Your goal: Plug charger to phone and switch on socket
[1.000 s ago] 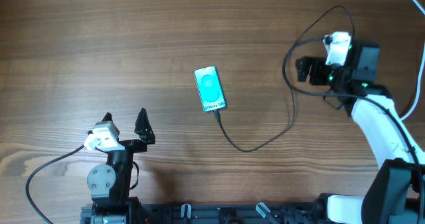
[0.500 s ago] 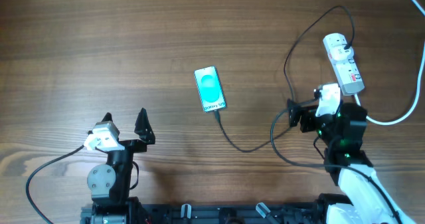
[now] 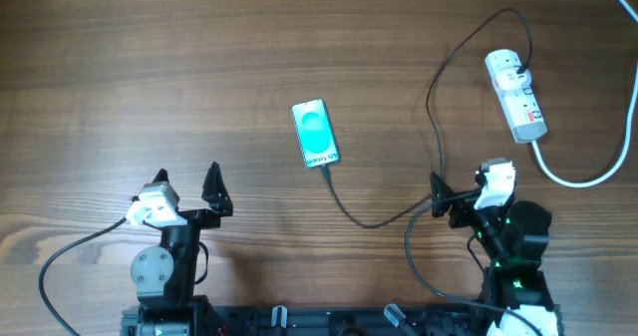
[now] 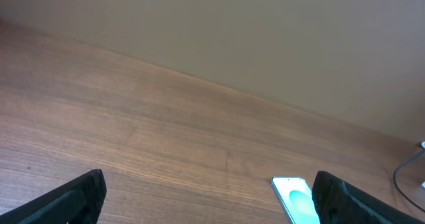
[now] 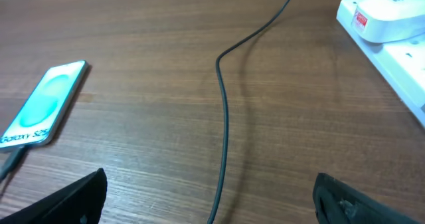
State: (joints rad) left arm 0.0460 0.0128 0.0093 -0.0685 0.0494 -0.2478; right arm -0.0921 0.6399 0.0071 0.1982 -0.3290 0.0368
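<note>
Brown wooden table (image 3: pixel 150 57), grain running lengthwise, smooth and matt, just a soft sheen on it. There's the small flat phone with the teal-blue screen (image 3: pixel 315 134), glassy, properly glossy. The thin black cable (image 5: pixel 225 124) looks matt and rubbery. Over there, the white elongated power strip (image 3: pixel 516 95): smooth hard plastic with a slight gloss. Its thick white cord (image 3: pixel 573 181) looks smooth too.

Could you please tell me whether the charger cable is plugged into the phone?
It looks plugged in: the thin black cable ends at the bottom edge of the flat teal-screened smartphone.
</note>
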